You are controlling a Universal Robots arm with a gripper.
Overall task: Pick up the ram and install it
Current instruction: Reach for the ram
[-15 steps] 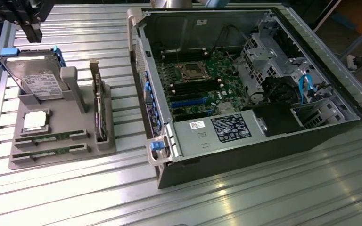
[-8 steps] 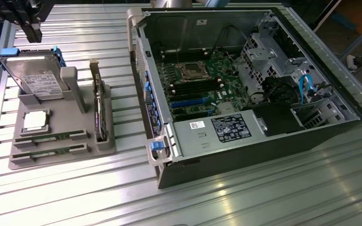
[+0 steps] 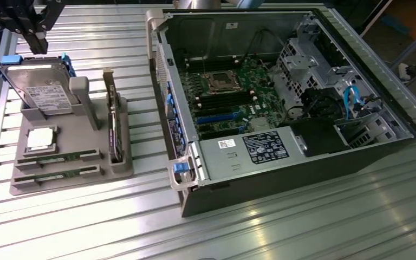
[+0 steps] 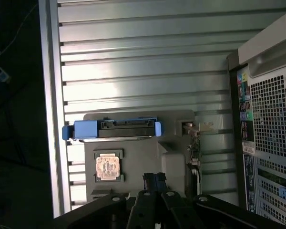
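gripper [image 4: 154, 179] is showing matte black | link bars [image 4: 144, 210] are tapering to fingers [image 4: 149, 180] | silver pins [image 4: 170, 194] are glinting at joints

Bench [image 3: 280, 227] carries two things: holder tray [image 3: 82, 146] on the exterior view's left, open case [image 3: 302, 173] on the right, a strip of bench between them.

On the tray:
- far end: hard drive [image 3: 45, 89], leaning back
- just in front of it: processor chip [image 3: 41, 139], flat in its pocket
- near end: ram sticks [image 3: 52, 158], two, standing on edge in slots one in front of the other
- right edge: card [image 3: 114, 127] standing on edge, running front to back

In the case: motherboard [image 3: 222, 103] on the floor, socket [image 3: 220, 81] towards its far end, power supply [image 3: 244, 151] at the near end.

Gripper [image 3: 34, 38] hangs over the tray's far left corner, above the hard drive.
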